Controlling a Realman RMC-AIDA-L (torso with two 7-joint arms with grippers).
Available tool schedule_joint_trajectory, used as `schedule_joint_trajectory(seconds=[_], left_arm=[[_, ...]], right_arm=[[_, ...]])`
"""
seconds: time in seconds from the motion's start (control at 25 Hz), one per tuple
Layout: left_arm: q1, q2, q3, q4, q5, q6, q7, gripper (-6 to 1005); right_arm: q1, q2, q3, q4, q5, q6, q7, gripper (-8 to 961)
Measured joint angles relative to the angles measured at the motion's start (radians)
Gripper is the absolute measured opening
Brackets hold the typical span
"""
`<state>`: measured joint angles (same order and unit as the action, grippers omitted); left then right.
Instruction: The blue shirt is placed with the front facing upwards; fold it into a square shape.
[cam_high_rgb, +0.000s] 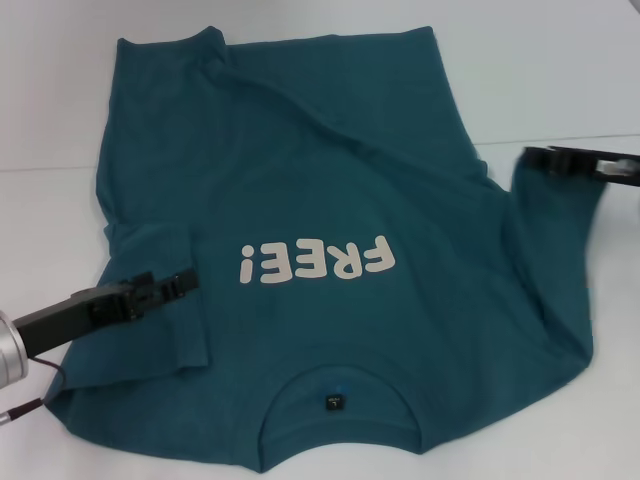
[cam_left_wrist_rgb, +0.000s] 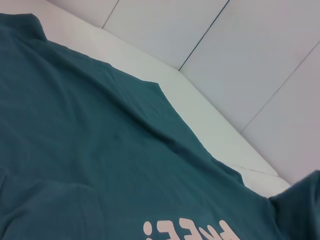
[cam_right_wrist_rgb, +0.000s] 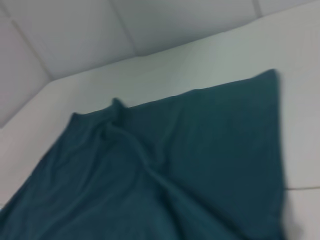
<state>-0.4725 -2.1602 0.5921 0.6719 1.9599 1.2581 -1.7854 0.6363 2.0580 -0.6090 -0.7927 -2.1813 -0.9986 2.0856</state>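
- The blue shirt (cam_high_rgb: 330, 230) lies flat on the white tabletop (cam_high_rgb: 560, 70), front side up, with the collar (cam_high_rgb: 338, 400) at the near edge and the hem at the far edge.
- The collar is a round ribbed band, and a small dark label (cam_high_rgb: 333, 402) sits inside it.
- The cloth is a soft, matte teal-blue knit. Cream-white letters "FREE!" (cam_high_rgb: 317, 261) are printed on the chest and read upside down from the head view.
- The left end effector (cam_high_rgb: 185, 284) is low over the left sleeve (cam_high_rgb: 150, 300), which is folded inward onto the body. I cannot tell if its black fingers pinch the cloth.
- The right end effector (cam_high_rgb: 585, 163) is at the right sleeve (cam_high_rgb: 550, 250), near its outer edge. It is blurred, but it is closed on the cloth.
- Long soft wrinkles run diagonally across the far part of the shirt (cam_right_wrist_rgb: 165, 175).
- The tabletop is smooth and white, with a thin seam line on each side.
- Behind the far edge, the wrist views show pale wall panels (cam_left_wrist_rgb: 240, 55) with dark thin joints.
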Motion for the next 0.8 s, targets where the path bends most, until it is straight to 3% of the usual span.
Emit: schedule_joint_trajectory(seconds=[0.2,0.44,0.8], left_arm=[[-0.001,-0.001,0.0,-0.002,-0.001,0.0,0.0,908],[-0.002,-0.001,0.0,-0.004,-0.001,-0.001,0.0,909],[-0.001,-0.001,0.0,-0.005,-0.001,-0.011,0.002,909]], right_arm=[[0.052,0.03,-0.082,0.035,0.007,0.07,0.0,88],[0.107,0.03,-0.159,0.139,0.012,0.154,-0.016,94],[0.089,0.031,-0.174,0.139,0.027,0.17,-0.037,282]])
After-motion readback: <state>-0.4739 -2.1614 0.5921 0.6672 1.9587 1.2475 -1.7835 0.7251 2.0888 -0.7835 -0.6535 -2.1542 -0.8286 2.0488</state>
